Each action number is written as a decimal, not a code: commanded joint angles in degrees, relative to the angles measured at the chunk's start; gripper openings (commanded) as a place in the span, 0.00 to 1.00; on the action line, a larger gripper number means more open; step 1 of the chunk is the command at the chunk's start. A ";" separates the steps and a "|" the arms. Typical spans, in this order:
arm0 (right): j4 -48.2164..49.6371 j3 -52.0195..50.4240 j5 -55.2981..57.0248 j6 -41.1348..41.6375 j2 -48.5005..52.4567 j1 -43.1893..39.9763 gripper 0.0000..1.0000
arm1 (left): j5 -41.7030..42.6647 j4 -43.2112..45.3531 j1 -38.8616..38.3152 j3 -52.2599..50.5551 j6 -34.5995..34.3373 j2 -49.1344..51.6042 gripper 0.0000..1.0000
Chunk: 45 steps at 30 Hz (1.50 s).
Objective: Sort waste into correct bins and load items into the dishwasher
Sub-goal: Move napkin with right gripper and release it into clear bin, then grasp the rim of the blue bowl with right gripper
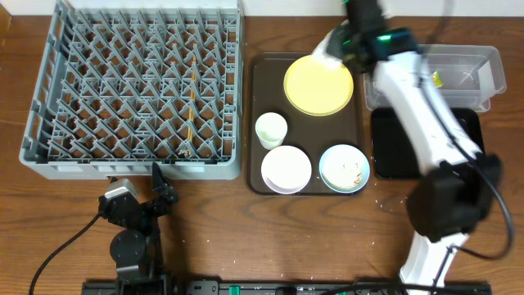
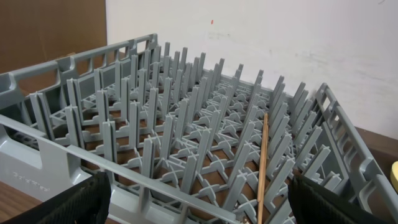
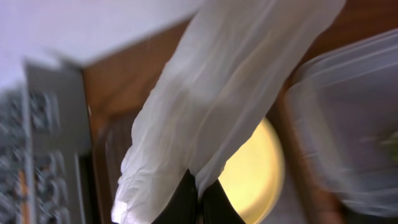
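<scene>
My right gripper (image 1: pixel 348 43) (image 3: pixel 199 190) is shut on a crumpled white sheet (image 1: pixel 330 43) (image 3: pixel 217 93) and holds it above the far edge of the round yellow plate (image 1: pixel 318 86) (image 3: pixel 258 168). The plate, a small white cup (image 1: pixel 271 129), a white bowl (image 1: pixel 286 168) and a light blue bowl (image 1: pixel 344 167) holding rice-like scraps sit on the brown tray (image 1: pixel 255 98). The clear tub (image 1: pixel 471 61) (image 3: pixel 348 118) holds a small green-yellow piece (image 1: pixel 436 79). The black tray (image 1: pixel 393 152) lies in front of it. My left gripper (image 1: pixel 160 190) (image 2: pixel 199 211) is open at the grey dish rack's (image 1: pixel 139 82) (image 2: pixel 186 124) near edge.
A thin wooden stick (image 1: pixel 191 106) (image 2: pixel 263 168) stands among the rack's pegs. My right arm (image 1: pixel 426 123) crosses over the black tray and part of the clear tub. A pale wall shows behind the rack in the left wrist view.
</scene>
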 commanded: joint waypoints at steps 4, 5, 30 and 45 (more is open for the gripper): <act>-5.35 -0.39 0.61 8.09 0.85 -10.32 0.01 | -0.31 -0.98 0.13 -1.77 0.50 -0.35 0.92; -5.95 -0.72 0.68 9.29 1.18 -11.63 0.01 | -0.31 -0.98 0.13 -1.77 0.50 -0.35 0.92; -4.94 -5.40 -24.00 -11.96 -2.38 -18.43 0.48 | -0.31 -0.98 0.13 -1.77 0.50 -0.35 0.92; -24.61 -10.93 -13.88 -15.89 -4.57 1.42 0.43 | -0.31 -0.98 0.13 -1.77 0.48 -0.35 0.92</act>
